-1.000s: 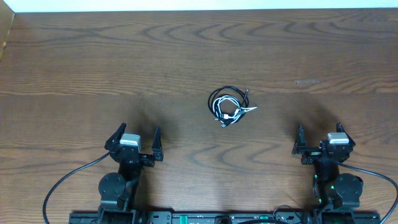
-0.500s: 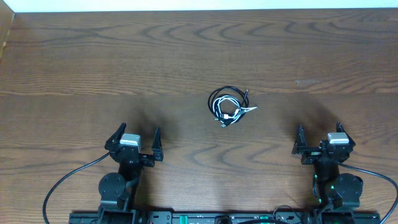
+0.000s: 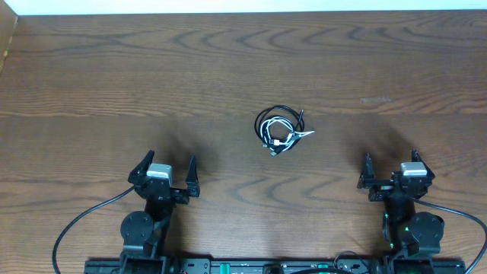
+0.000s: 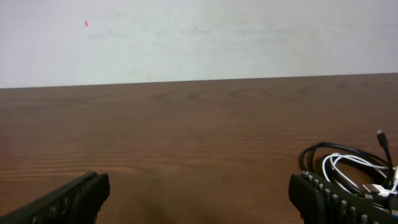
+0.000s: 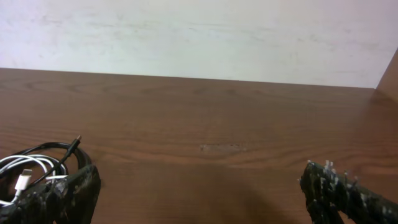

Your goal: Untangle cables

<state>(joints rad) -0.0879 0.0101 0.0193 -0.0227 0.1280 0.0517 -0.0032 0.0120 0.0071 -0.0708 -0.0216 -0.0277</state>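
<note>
Nothing moved; cables (image 3: 280, 130) whole only overhead (wrist views crop them).

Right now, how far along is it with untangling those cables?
Nothing looks done: the cables lie in one coiled bundle, white and black loops overlapping. Nothing is in hand: the left end effector and right end effector sit open and empty, apart from it. All the separating is left.

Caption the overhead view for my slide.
Tangled cables lie untouched on the table beyond the left gripper and right gripper, both open.
</note>
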